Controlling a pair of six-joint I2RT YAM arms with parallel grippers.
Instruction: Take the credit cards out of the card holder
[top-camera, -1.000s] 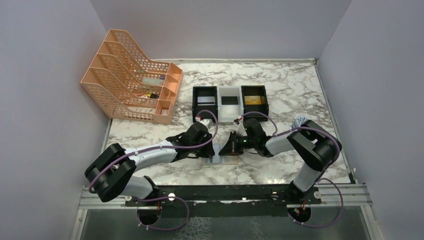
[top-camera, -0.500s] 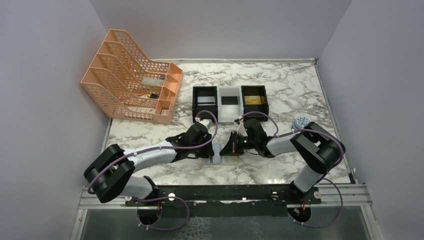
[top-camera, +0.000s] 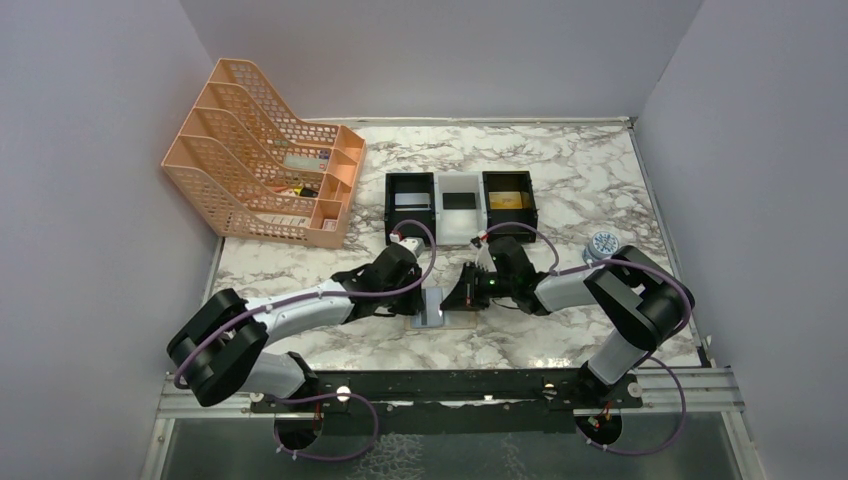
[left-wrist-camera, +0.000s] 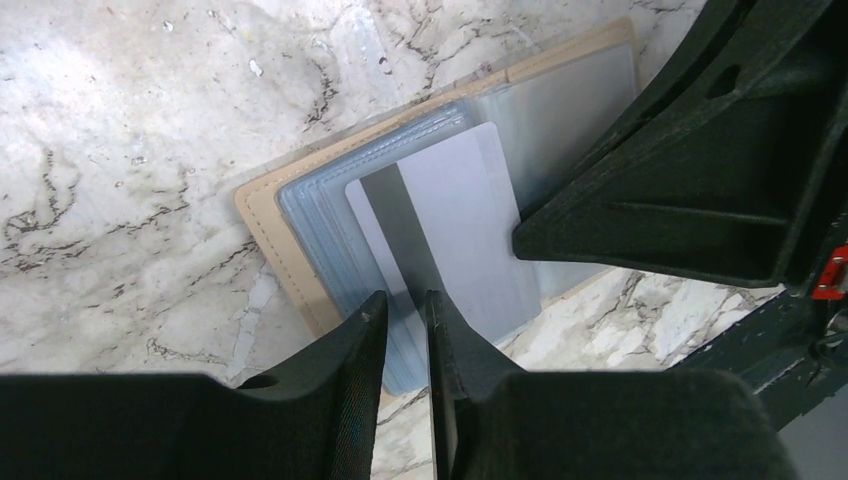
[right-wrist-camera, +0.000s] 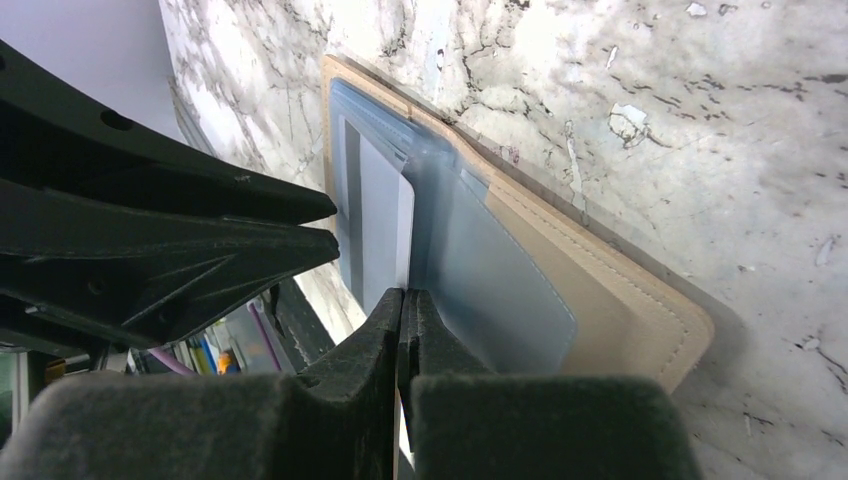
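The tan card holder (top-camera: 450, 322) lies open on the marble between both grippers, its grey-blue sleeves showing in the left wrist view (left-wrist-camera: 262, 215) and the right wrist view (right-wrist-camera: 600, 270). A silver-grey card (left-wrist-camera: 460, 230) with a dark stripe sticks partly out of the sleeves; it also shows in the top view (top-camera: 432, 303) and the right wrist view (right-wrist-camera: 382, 220). My right gripper (right-wrist-camera: 404, 300) is shut on this card's edge, low over the holder (top-camera: 462, 298). My left gripper (left-wrist-camera: 405, 305) stands over the holder's near edge (top-camera: 418, 292), its fingers a narrow gap apart with nothing pinched.
Three small trays stand just behind the holder: a black one (top-camera: 409, 205), a white one (top-camera: 459, 203) and a black one holding a gold card (top-camera: 510, 200). A peach file organiser (top-camera: 265, 155) is at the back left. A small round object (top-camera: 600, 243) lies at the right.
The silver-grey card has slid further out of the sleeves and shows more in the top view. The right arm's elbow has shifted slightly to the right.
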